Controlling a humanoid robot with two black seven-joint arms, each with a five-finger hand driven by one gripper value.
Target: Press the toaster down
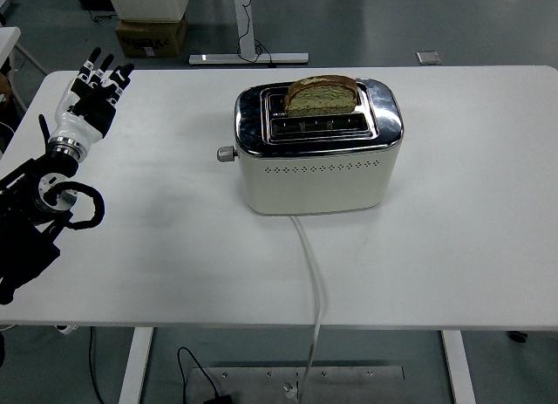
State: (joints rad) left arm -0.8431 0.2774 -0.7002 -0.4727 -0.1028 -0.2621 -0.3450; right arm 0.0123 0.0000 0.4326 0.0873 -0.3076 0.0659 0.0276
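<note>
While a cream toaster (318,151) sits mid-table with a bread slice (323,95) standing up from its far slot, the left hand (90,99) hovers well apart near the table's (471,247) left edge, fingers spread, holding nothing.
</note>
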